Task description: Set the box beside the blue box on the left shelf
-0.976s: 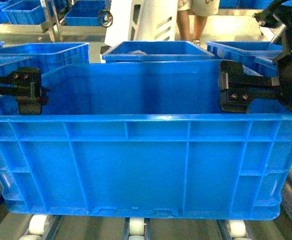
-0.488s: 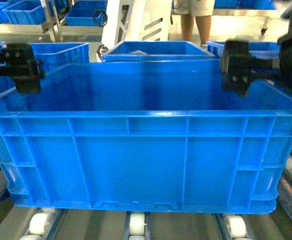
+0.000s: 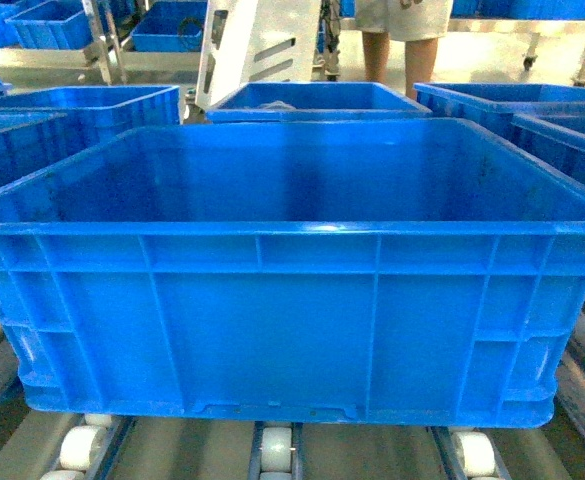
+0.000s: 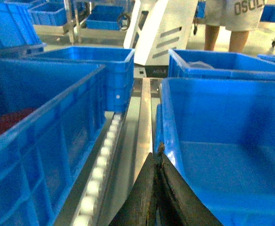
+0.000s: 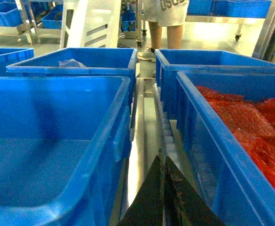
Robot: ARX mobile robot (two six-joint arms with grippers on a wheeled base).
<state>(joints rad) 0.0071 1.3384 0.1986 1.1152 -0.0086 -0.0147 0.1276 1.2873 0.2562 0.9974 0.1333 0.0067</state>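
the box sits on the left shelf rollers at its near edge, the placing step looks done, and the left gripper and right gripper, both closed on nothing, need only back away.

a warehouse floor: rows of blue crates on roller conveyor lanes.

Left hand and right hand both pressed closed (neither holds anything).
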